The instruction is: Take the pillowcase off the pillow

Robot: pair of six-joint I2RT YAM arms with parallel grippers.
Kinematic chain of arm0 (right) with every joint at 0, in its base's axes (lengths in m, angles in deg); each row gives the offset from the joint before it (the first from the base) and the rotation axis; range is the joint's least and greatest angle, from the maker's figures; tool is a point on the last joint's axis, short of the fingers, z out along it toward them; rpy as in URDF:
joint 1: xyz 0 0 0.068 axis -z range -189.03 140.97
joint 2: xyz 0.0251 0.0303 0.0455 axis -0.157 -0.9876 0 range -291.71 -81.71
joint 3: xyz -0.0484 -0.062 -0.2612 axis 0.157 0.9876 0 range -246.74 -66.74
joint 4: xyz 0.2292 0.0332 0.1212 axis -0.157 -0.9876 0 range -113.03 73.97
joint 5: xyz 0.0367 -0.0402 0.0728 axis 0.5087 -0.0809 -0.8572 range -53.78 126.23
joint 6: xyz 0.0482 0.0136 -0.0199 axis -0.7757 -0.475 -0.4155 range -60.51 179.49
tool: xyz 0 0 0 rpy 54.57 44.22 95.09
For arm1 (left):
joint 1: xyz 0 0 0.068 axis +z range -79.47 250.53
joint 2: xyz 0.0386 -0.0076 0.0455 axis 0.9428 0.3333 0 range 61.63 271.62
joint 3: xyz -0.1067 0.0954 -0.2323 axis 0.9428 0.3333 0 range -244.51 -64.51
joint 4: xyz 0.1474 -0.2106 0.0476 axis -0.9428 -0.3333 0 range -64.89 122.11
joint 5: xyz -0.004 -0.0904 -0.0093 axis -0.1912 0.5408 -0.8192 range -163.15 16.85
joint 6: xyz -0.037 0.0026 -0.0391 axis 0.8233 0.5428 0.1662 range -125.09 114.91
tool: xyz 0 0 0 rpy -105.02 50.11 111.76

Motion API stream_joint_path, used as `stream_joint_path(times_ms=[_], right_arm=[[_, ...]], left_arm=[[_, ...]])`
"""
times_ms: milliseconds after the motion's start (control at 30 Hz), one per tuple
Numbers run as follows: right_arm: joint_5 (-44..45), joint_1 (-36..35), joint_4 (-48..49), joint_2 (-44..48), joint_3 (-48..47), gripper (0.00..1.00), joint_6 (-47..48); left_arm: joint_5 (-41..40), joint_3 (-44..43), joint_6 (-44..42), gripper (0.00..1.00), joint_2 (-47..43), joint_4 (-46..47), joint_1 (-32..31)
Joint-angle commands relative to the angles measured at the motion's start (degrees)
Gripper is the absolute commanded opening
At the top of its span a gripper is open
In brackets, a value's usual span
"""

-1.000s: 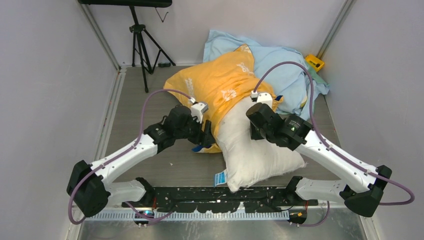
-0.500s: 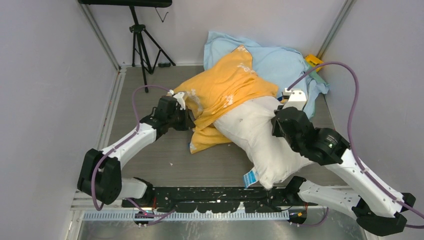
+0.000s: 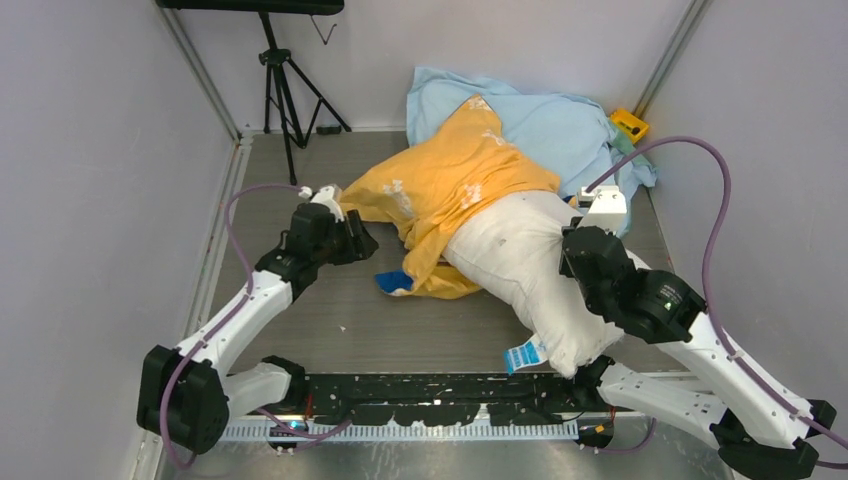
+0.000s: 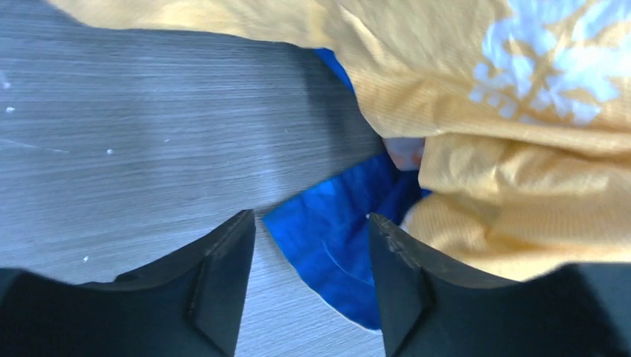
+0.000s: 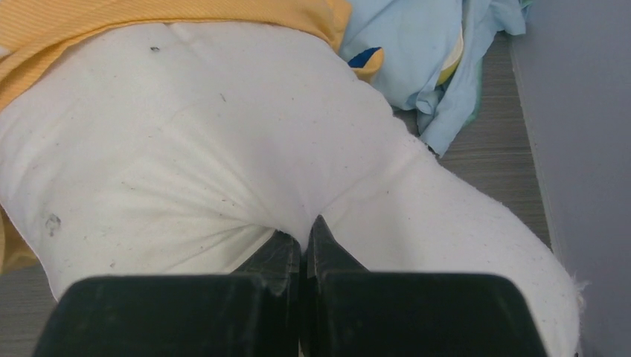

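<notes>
Top external view: on the left side of the desk [image 3: 330, 320], the left arm [image 3: 245, 308] reaches to the edge of the orange pillowcase [image 3: 450, 185]. Its jaws are spread wide and hold nothing. From the left wrist camera, a blue bit of inner edging [image 4: 335, 245] shows between them, lying on the desk. The pillowcase covers only the far end of the white pillow [image 3: 520, 270], which lies in the middle and sticks out toward the near right. The right arm [image 3: 720, 355] has its jaws pressed together, pinching a fold of the pillow. A light-blue cloth [image 3: 560, 125] lies at the back right.
</notes>
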Motion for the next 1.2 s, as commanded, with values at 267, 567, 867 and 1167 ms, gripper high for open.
stream_joint_path(times_ms=[267, 567, 867, 1167], right_arm=[[1.26, 0.75, 11.27, 3.19, 4.13, 0.00, 0.08], [-5.41, 0.75, 13.17, 2.39, 5.20, 0.00, -0.90], [-8.42, 0.80, 13.17, 1.45, 5.58, 0.00, -2.55], [-8.30, 0.78, 12.28, 1.30, 5.64, 0.00, -3.31]], left_arm=[[10.98, -0.84, 7.69, 0.84, -7.42, 8.38, -1.40], [0.68, -14.10, -5.87, 0.86, -0.93, 2.74, -17.69], [-4.13, -21.07, -11.92, 0.87, 9.45, 1.95, -21.60], [-2.55, -26.41, -17.62, 0.50, 16.21, 0.43, -20.53]])
